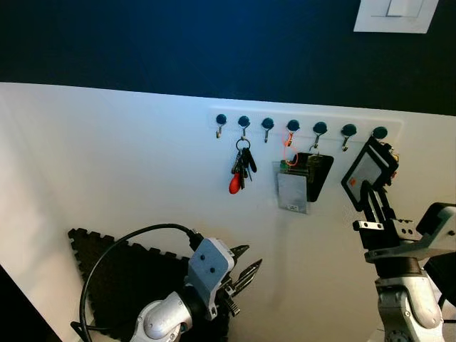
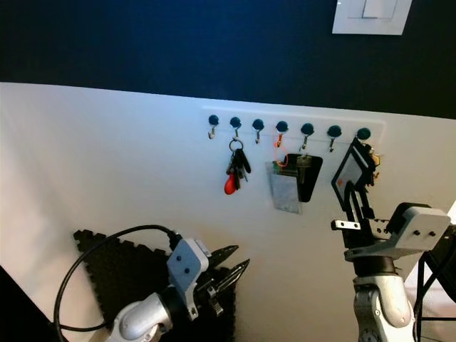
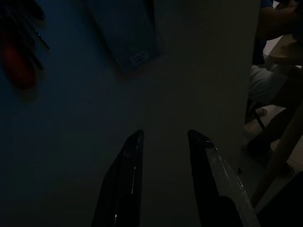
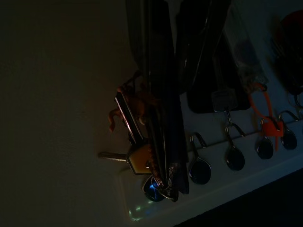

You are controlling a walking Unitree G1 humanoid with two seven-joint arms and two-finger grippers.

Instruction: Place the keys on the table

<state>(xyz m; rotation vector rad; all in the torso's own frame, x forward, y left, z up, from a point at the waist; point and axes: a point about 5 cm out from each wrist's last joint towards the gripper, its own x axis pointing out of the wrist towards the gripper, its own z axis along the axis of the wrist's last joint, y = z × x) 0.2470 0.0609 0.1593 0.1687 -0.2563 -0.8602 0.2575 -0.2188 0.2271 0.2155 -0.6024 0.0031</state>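
The keys (image 4: 135, 153) the robot is after hang from the last hook at the right end of the hook rail (image 1: 306, 128) on the white wall, together with a dark tag or card (image 1: 369, 171) that tilts out from the wall. The right gripper (image 1: 375, 203) is raised to that bunch, its long black fingers (image 4: 163, 94) reaching only the lower part of the tag, short of the key ring; in the dark wrist view they look nearly pressed together around the tag, but I cannot tell for sure whether they have a firm pinch. So the task seems to be at its first step: the keys are not yet off the hook, and lifting them free, carrying them and setting them on a table all remain. Further left on the rail hang another key bunch with a red fob (image 1: 241, 171) and a clear badge holder (image 1: 293, 189). The left gripper (image 1: 244, 274) waits low, jaws spread and empty, above a black foam mat (image 1: 121, 274).
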